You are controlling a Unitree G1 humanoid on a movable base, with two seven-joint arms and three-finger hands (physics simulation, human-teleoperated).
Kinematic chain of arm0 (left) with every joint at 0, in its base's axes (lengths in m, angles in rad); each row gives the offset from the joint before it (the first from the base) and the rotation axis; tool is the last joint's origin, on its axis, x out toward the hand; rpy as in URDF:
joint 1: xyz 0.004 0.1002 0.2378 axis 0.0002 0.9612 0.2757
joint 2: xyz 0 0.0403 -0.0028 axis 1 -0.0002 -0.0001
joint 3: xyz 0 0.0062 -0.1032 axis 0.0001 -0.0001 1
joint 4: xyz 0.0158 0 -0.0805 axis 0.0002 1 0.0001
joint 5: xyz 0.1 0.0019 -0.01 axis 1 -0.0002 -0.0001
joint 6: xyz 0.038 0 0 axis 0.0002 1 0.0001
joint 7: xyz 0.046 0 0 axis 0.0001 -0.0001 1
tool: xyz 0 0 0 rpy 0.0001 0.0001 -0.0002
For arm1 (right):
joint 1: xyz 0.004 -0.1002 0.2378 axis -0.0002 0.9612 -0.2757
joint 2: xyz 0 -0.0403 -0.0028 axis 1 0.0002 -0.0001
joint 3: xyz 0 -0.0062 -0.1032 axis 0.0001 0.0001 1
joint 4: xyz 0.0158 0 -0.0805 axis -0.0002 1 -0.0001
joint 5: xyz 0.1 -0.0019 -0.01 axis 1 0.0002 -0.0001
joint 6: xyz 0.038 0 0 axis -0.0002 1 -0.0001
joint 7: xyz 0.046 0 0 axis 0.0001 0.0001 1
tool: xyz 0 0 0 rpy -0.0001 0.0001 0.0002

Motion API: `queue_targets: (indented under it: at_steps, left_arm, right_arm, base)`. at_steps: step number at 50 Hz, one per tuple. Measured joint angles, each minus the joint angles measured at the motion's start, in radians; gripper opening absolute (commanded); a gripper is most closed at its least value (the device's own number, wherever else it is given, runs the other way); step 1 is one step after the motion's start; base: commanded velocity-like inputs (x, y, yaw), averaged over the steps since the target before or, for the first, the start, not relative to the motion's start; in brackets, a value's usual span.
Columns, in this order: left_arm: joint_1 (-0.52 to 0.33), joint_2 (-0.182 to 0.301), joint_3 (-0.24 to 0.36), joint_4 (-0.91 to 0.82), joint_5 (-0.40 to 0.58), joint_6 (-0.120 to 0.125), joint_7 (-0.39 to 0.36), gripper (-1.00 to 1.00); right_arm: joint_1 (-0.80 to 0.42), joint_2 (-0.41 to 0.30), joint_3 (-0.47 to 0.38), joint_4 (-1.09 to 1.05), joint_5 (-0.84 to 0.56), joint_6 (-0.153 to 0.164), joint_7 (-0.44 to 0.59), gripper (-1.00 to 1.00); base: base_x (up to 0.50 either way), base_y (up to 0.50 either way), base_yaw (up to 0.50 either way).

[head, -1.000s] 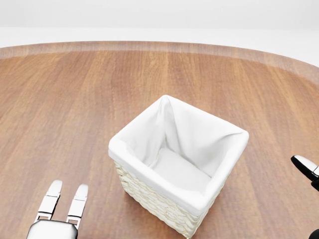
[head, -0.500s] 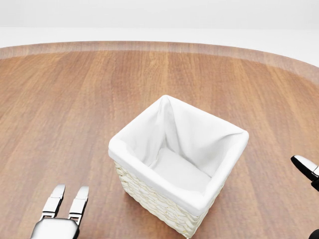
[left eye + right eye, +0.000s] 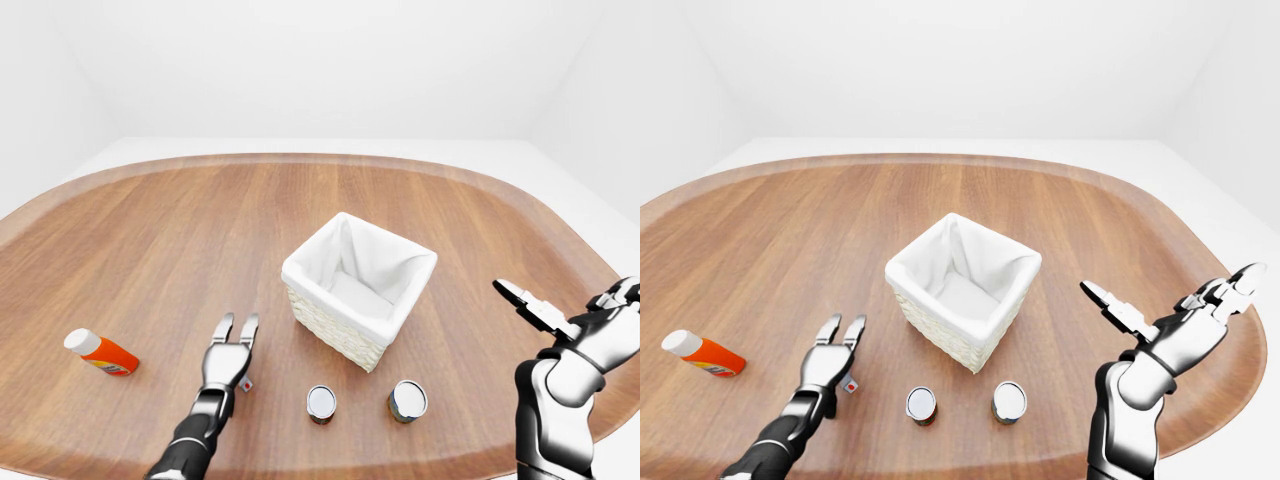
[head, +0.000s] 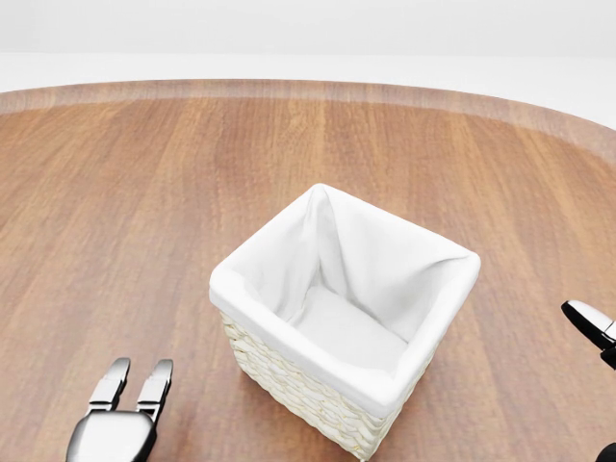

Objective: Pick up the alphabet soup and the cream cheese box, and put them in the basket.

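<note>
Left-eye view: oval wooden table (image 3: 150, 230), white walls; basket (image 3: 360, 288) mid-table, two cans (image 3: 321, 403) (image 3: 407, 400) below it, orange bottle (image 3: 102, 352) far left. Left robot hand (image 3: 228, 358) open, flat; right robot hand (image 3: 575, 325) open, raised. Head view: only basket and fingertips. Cream cheese box likely partly under left hand; soup can not identifiable.

Wood table (image 3: 150, 230), white walls (image 3: 320, 60)

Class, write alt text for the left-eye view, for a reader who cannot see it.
A square white-lined wicker basket stands mid-table on a rounded wooden table, two upright metal cans below it. The left hand lies open bottom left; the right hand is raised open at right. An orange bottle with a white cap lies far left.
</note>
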Motion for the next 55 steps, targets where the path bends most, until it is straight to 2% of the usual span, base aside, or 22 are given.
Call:
queue_targets:
  at_steps: [26, 55]
  left_arm:
    - [-0.146, -0.011, -0.028, 0.239, -0.037, 0.0, 0.0, 1.0]
    - [-0.2, -0.019, -0.022, 0.332, -0.041, 0.0, 0.0, 1.0]
  right_arm:
    - [-0.001, 0.0, -0.001, 0.0, -0.001, 0.001, 0.0, 1.0]
    - [0.0, 0.0, -0.001, -0.002, 0.0, 0.001, 0.0, 1.0]
  base:
    - [0.0, 0.0, 0.0]
    - [0.0, 0.0, 0.0]
